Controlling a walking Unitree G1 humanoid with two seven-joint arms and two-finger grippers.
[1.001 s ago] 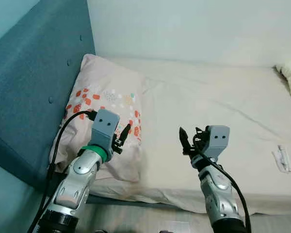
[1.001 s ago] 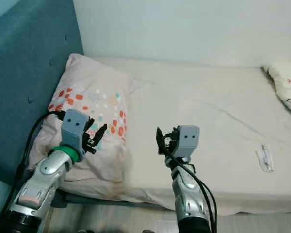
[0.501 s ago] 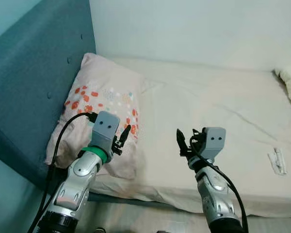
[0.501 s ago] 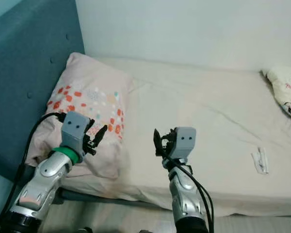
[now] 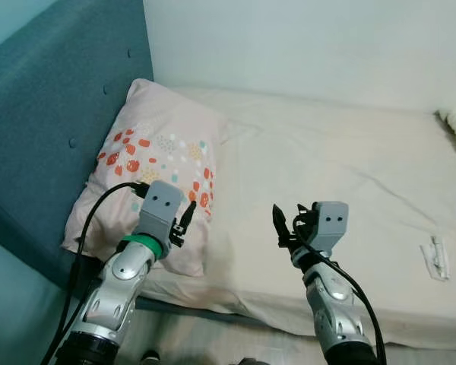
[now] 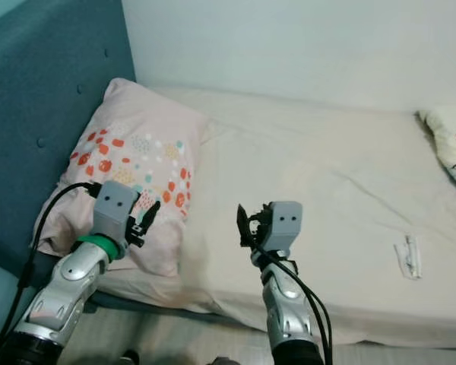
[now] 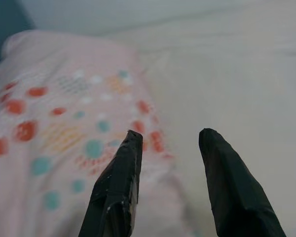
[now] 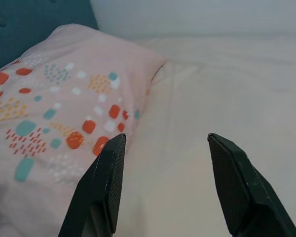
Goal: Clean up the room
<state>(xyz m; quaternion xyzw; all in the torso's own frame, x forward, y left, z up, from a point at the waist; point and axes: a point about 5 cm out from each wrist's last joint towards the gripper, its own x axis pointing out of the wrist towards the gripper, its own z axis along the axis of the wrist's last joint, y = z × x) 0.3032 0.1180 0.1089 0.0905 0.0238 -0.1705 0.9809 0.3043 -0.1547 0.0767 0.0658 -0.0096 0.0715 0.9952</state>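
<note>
Camera has turned slightly left; both arms sit lower in frame. Left gripper point(image 5: 188, 215) and right gripper point(image 5: 283, 225) both spread, empty. Pink dotted fabric pillow point(image 5: 156, 160) lies just ahead of my left gripper. I'd square up, then pinch its near corner.

Pink pillow point(image 5: 156, 160) — orange-teal spots; cream sheet point(image 5: 342, 175); teal headboard point(image 5: 53, 114).

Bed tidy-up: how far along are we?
Done: the pillow lies at the head of the bed against the blue headboard, and the sheet is mostly flat.
In hand: nothing. The left tool hovers open at the pillow's near corner; the right tool is open over the sheet.
Left: a small white item on the sheet and bedding bunched at the far end.
</note>
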